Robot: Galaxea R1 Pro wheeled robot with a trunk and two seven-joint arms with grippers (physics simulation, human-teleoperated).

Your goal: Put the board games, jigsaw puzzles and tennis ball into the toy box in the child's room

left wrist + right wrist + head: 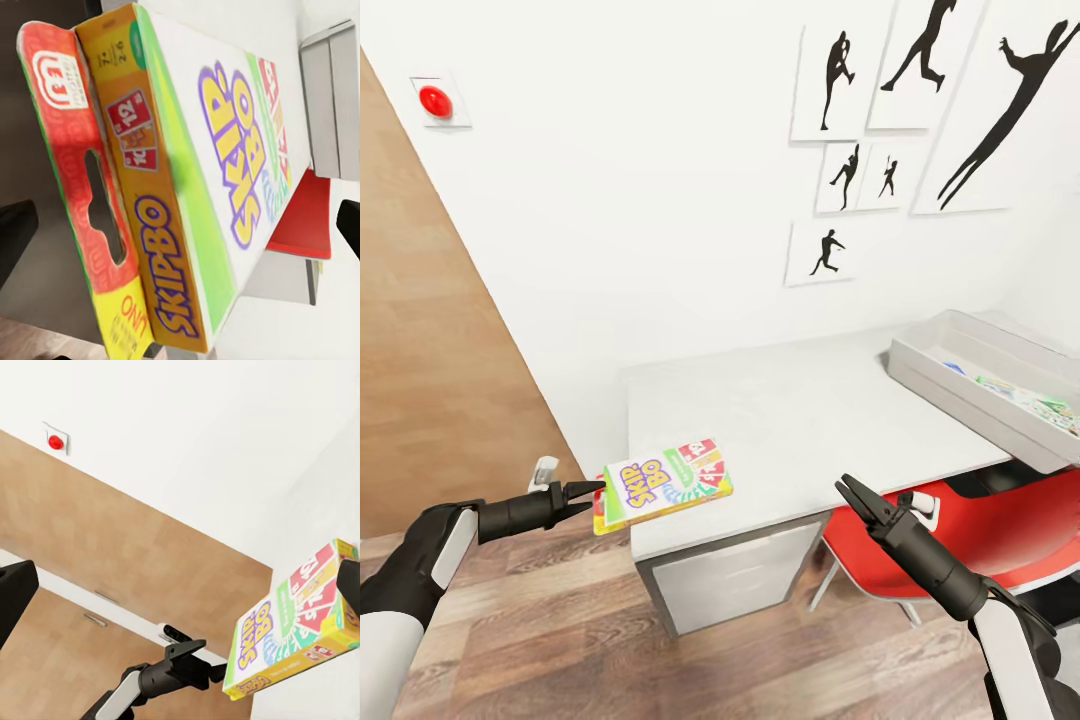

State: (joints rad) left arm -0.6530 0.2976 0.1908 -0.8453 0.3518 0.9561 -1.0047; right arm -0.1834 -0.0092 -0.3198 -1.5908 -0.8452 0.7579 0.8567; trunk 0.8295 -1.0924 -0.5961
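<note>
Left gripper level, jaws open near board game edge at table corner — right gripper raised, jaws parted.

The robot's two arms share one build. Each forearm is a smooth white shell that gives way to a rounded black wrist section, then a slimmer matte black cylinder. The left gripper ends in two short, black, pointed fingers with stepped inner edges; a small white block with a grey face sits on top of its wrist. The right gripper has the same black tapered fingers, and a white bracket shows beside its wrist.
</note>
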